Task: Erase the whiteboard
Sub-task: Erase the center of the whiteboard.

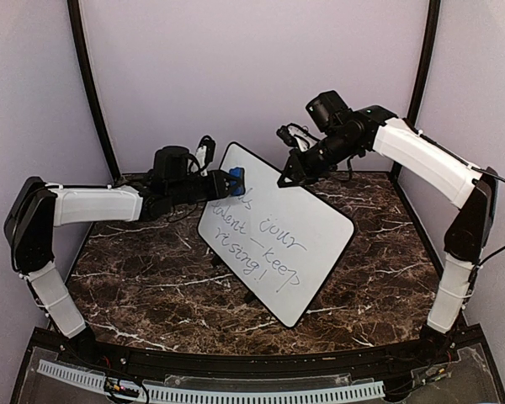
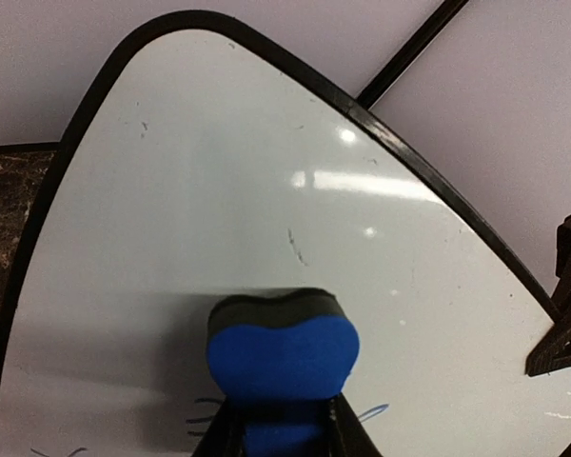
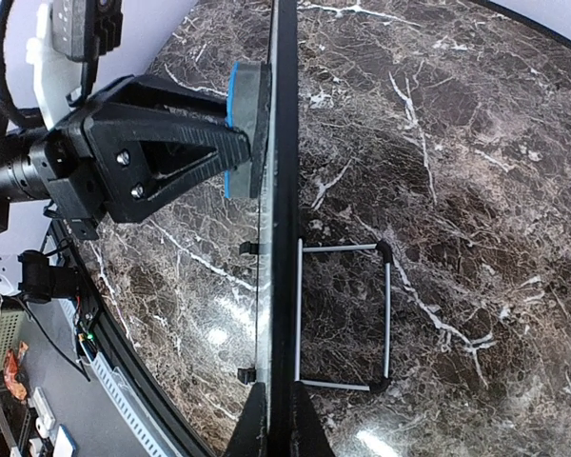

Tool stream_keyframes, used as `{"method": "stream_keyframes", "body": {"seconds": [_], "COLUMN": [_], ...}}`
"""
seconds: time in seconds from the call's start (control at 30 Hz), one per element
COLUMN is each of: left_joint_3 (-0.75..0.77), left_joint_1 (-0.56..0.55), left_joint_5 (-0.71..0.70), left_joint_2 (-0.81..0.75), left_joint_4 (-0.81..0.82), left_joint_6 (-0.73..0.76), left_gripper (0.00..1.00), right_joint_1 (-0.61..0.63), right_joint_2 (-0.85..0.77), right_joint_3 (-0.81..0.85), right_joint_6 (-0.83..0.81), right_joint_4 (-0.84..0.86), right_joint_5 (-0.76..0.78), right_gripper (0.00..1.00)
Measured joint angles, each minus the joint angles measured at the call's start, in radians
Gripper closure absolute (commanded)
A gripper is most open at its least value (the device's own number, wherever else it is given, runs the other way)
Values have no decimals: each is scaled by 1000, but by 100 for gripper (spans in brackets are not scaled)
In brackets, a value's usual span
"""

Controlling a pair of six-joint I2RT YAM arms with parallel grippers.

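Nearest you, the dark marble desk (image 1: 151,295) carries the whiteboard (image 1: 278,252) near its middle, propped up on a wire stand (image 3: 385,314) and turned at an angle to you. Dark handwriting (image 1: 265,240) runs across the board's middle. Farther up, your left pincer (image 1: 225,183) is closed on a blue eraser (image 1: 236,179), with its dark pad pressed flat against the board near the upper left corner. At the far top edge, your right pincer (image 1: 288,177) is clamped shut on the board's black rim.

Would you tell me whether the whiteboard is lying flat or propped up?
Propped up at a tilt: the whiteboard rests on a wire stand behind it.
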Motion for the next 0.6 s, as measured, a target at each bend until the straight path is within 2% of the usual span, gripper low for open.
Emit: {"method": "stream_keyframes", "body": {"seconds": [0.3, 0.6], "left_joint_3": [-214, -162], "left_joint_1": [-21, -19], "left_joint_5": [-47, -93], "left_joint_2": [-80, -70], "left_joint_4": [-16, -94], "left_joint_6": [-12, 8], "left_gripper": [100, 100], "right_joint_1": [1, 2], "right_joint_2": [0, 0], "right_joint_3": [0, 0], "right_joint_6": [-8, -5], "right_joint_4": [7, 6], "right_joint_5": [-11, -6], "right_gripper": [100, 100]}}
